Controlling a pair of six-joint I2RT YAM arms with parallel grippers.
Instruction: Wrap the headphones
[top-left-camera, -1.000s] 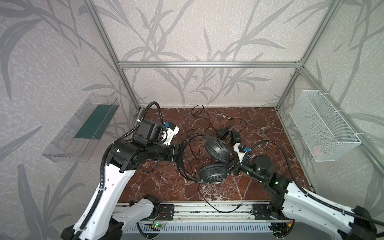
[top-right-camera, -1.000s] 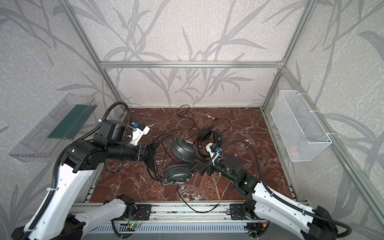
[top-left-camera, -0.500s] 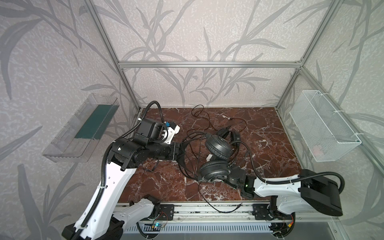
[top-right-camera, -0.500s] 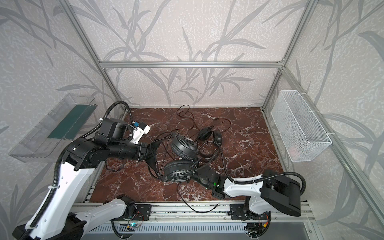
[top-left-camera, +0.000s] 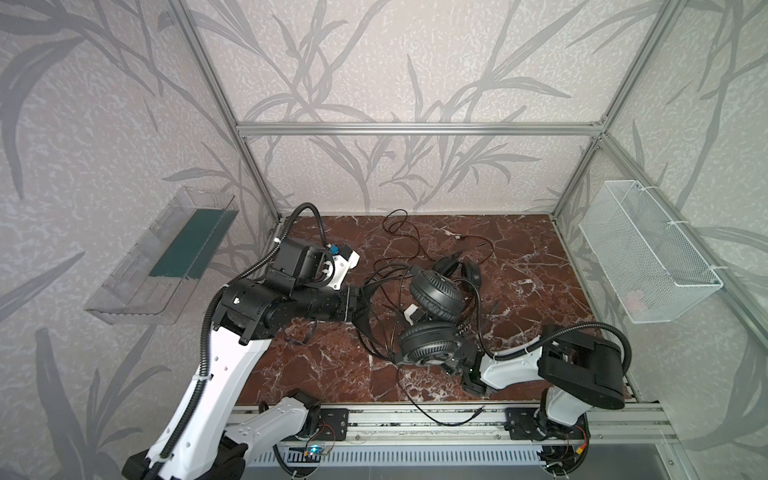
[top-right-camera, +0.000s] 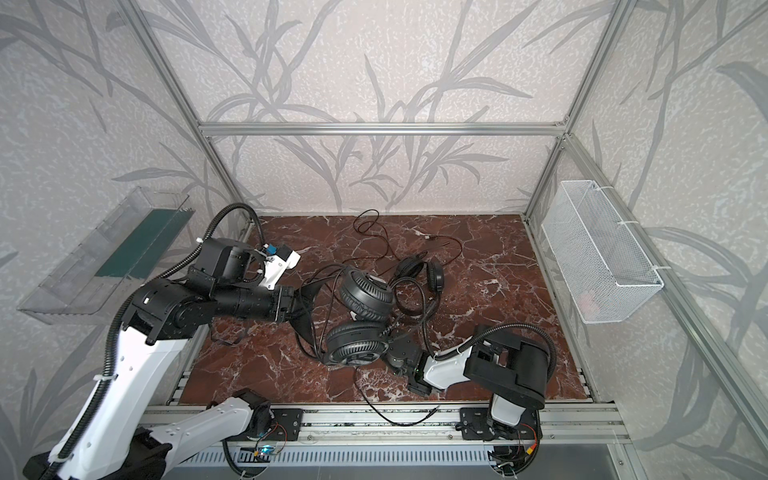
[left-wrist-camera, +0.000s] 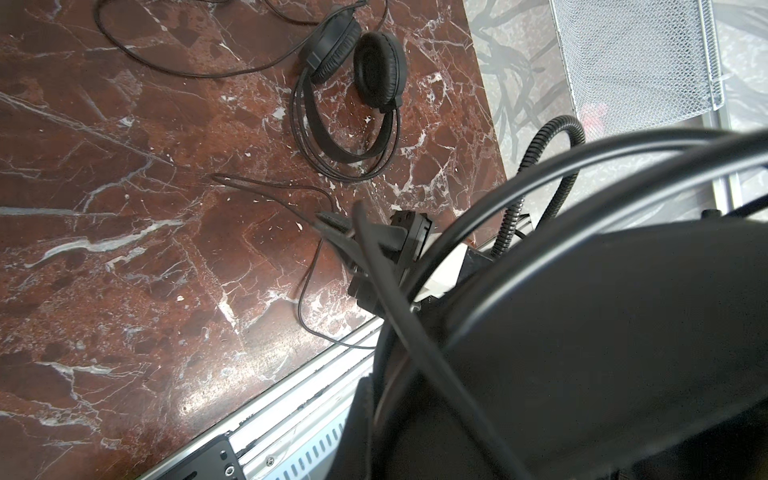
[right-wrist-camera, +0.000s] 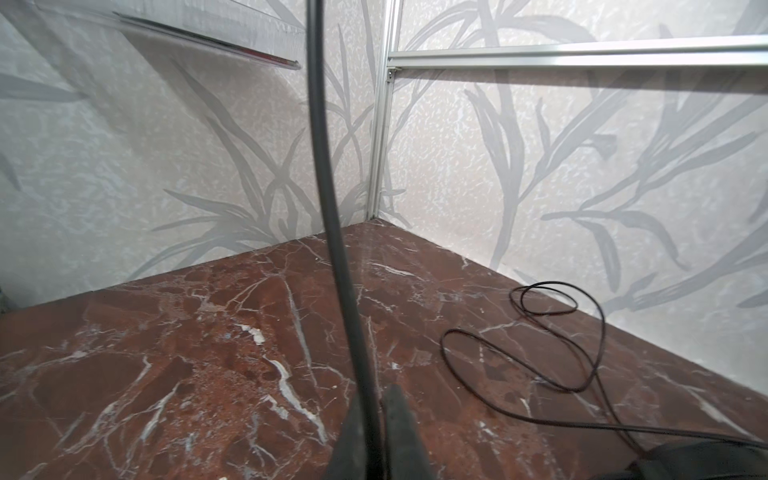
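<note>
A: Left gripper (top-left-camera: 362, 309)?

B: Clamped tight on the headband (top-left-camera: 376, 286) of the big headset (top-left-camera: 434, 293), mid table. The cups clear the table (top-left-camera: 324, 365).

A: Right gripper (right-wrist-camera: 374, 409)?

B: Pinched shut on the cable (right-wrist-camera: 330, 208); wrist view shows it running between the fingers and up out of frame.

A: Where's the headset from it?

B: Right above it. Right gripper sits low beneath the cups. Cups line up near to far, headband sticks out left into the left gripper.

A: So who moves?

B: Right arm, I'd guess — it has the cable and is nearer, so it loops round the cups while the left one holds. Second headset (left-wrist-camera: 378, 70) lies just beyond, far right — snag risk.
</note>
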